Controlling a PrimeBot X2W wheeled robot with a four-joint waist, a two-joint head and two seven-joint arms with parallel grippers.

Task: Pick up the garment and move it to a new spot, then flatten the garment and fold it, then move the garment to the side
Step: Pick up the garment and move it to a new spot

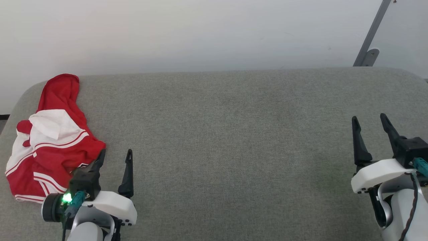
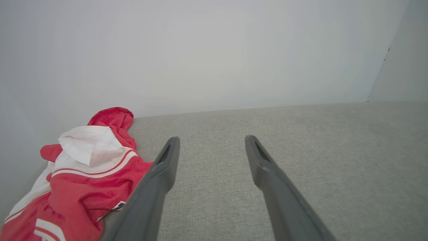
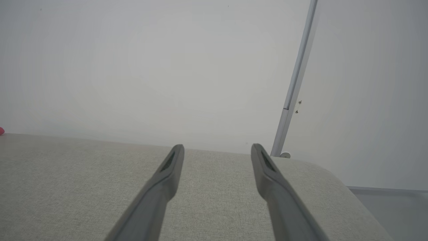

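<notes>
The head camera looks down on the grey fabric surface (image 1: 234,140); both low wrist cameras share it, facing the wall (image 3: 133,67).

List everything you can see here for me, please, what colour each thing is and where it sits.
garment: one, bright red with white parts and thin stripe trim, crumpled at the far left of the padded surface.
padded surface: one, grey fabric, spanning the head view from left to right.
wall: one, white, behind the surface.
metal bar: one, grey, slanted against the wall at the upper right.
left gripper: one, dark fingers on a white wrist, lower left, open, right beside the garment's edge.
right gripper: one, dark fingers on a white wrist, lower right, open, over bare surface.
</notes>
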